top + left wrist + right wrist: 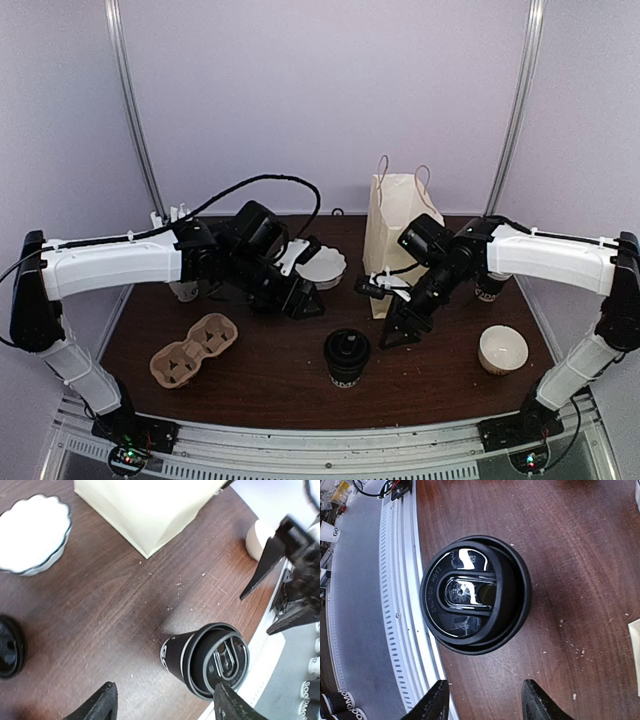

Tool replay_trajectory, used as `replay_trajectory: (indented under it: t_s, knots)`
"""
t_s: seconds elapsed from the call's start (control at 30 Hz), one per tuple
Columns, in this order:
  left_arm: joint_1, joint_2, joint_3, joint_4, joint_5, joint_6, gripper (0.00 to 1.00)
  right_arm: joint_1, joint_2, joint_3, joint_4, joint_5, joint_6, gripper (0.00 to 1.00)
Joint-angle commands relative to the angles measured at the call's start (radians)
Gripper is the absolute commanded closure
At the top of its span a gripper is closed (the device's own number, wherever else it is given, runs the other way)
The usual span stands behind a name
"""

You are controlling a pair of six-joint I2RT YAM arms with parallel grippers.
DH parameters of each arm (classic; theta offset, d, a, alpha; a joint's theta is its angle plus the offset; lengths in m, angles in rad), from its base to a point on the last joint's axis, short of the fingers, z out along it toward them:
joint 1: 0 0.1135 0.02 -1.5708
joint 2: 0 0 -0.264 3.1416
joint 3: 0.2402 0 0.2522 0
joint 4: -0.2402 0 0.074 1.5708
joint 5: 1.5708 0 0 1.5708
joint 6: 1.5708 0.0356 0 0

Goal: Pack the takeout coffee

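- Takeout coffee stands upright on the table, near edge, abt mid-width. Black lid is on, nothing touching it.
- Left gripper hangs to the far-left of the cup, apart from it. Fingers spread wide, nothing btwn them.
- Right gripper sits just right of the cup, a bit further back, not touching. Its wrist cam looks down on the lid. Jaws fairly wide, empty.
- Paper bag upright w/ handles up, on the far side behind the right gripper.
- Cardboard cup carrier near-left, well apart from the cup.
- White fluted dish just left of the bag. Cream bowl near-right.
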Motion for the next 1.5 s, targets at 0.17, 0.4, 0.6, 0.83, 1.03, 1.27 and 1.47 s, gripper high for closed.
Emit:
replay_trajectory:
  t_s: [0.17,0.4,0.6,0.83,1.03,1.27,1.47]
  knots:
    - [0.011,0.014,-0.120,0.121,0.092,-0.187,0.42,-0.036,0.071,-0.066,0.111,-0.251,0.205,0.55]
    - [0.026,0.053,-0.134,0.207,0.194,-0.217,0.45,-0.043,0.112,-0.046,0.114,-0.250,0.219,0.67]
    - [0.031,0.080,-0.115,0.204,0.206,-0.204,0.45,-0.046,0.137,-0.038,0.117,-0.256,0.222,0.68]
    - [0.035,0.101,-0.127,0.208,0.211,-0.204,0.46,-0.055,0.170,-0.032,0.113,-0.270,0.225,0.67]
    - [0.038,0.132,-0.121,0.169,0.198,-0.202,0.48,-0.057,0.208,-0.025,0.108,-0.223,0.241,0.64]
    - [0.037,0.153,-0.144,0.125,0.216,-0.210,0.50,-0.056,0.284,0.001,0.086,-0.155,0.277,0.61]
    - [0.037,0.168,-0.170,0.108,0.209,-0.212,0.55,-0.055,0.371,0.025,0.034,0.072,0.301,0.65]
